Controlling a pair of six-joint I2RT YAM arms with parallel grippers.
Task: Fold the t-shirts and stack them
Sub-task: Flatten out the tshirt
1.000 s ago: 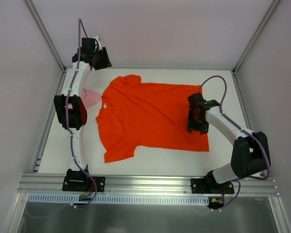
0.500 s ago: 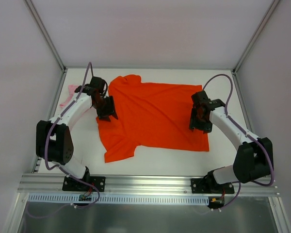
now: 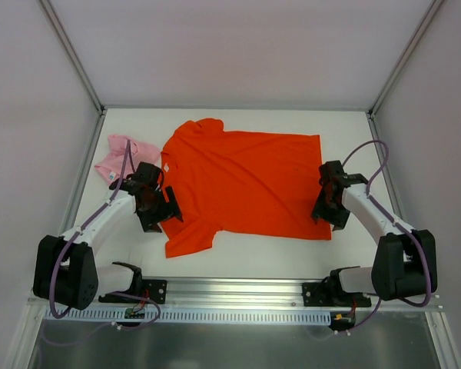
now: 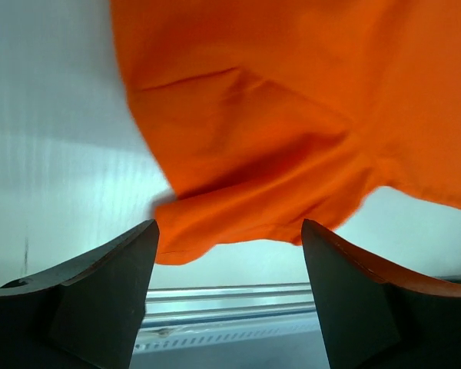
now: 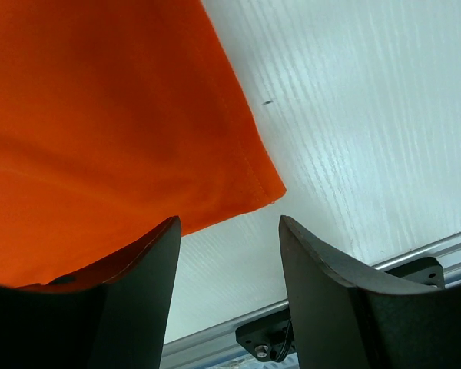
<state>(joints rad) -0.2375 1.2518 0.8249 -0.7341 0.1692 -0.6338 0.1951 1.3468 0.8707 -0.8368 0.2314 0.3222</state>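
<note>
Orange tee (image 3: 246,184) flat mid-table (image 3: 238,250); pink tee (image 3: 119,157) crumpled far left, just beside it. Left gripper (image 4: 230,231) gaping at near sleeve (image 4: 238,207), right gripper (image 5: 229,223) agape at near hem corner (image 5: 269,188), both empty. Pinch 2 edges low, lift together, fold evenly.

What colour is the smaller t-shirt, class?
The small t-shirt is pale pink; best in the top view.

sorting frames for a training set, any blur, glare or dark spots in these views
Top external: sharp, evenly lit, only soft shadows. Left wrist: the orange-red t-shirt looks smeared along its sleeve edge, and the fingers are dark silhouettes. Right wrist: crisp, hem stitching readable, table bright with a mild sheen.
</note>
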